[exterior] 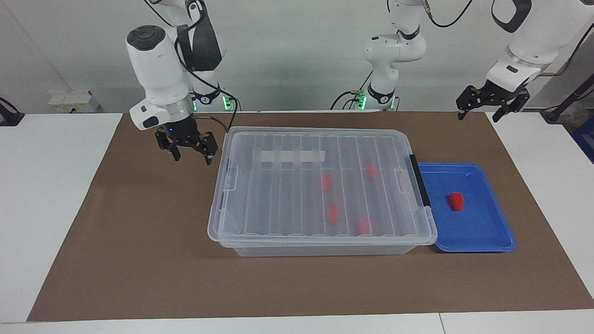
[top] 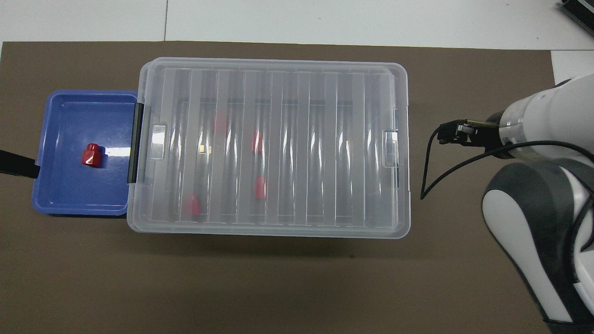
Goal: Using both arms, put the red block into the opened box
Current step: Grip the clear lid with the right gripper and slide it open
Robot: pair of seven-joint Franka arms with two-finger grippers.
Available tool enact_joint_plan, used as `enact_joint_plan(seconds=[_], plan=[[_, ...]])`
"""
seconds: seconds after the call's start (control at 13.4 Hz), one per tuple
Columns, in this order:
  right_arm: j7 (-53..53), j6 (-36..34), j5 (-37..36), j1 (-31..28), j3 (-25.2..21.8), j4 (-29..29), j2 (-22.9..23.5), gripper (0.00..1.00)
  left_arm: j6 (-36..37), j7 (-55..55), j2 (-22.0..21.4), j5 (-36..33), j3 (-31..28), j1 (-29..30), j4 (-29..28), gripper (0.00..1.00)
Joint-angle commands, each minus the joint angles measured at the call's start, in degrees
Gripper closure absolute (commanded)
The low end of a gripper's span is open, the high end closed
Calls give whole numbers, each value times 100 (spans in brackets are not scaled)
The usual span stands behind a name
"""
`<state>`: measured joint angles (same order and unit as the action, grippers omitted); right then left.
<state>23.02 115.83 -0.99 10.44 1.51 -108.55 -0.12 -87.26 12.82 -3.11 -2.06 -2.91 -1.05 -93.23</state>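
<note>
A red block (exterior: 456,201) (top: 91,155) lies in the shallow blue tray (exterior: 482,234) (top: 79,200). The clear box (exterior: 320,241) (top: 269,230) stands mid-mat with its ribbed lid on; several more red blocks show dimly through the lid. My right gripper (exterior: 192,159) (top: 452,134) hangs open and empty over the mat, just beside the box's end toward the right arm. My left gripper (exterior: 477,117) waits open and empty, raised over the mat's edge toward the left arm's end; only a dark tip (top: 16,164) of it shows in the overhead view.
The blue tray sits against the box's black handle (exterior: 419,181) (top: 134,143) toward the left arm's end. A brown mat (exterior: 139,241) covers the white table. A black cable (top: 429,167) loops from the right wrist.
</note>
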Motion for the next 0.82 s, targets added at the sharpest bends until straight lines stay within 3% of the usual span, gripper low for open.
enact_joint_plan(seconds=[0.0,0.6,0.75], plan=[[132,510,72,212,7,-543,-137,0,42,1,-137,-41,-17,-10,-107,0],[-34,494,-24,196,-10,-1125,-409,0,42,1,-137,-41,-17,-19,-107,0],[-524,432,-33,-31,-19,-1125,-427,0,42,10,-137,-41,-8,-19,-107,0]])
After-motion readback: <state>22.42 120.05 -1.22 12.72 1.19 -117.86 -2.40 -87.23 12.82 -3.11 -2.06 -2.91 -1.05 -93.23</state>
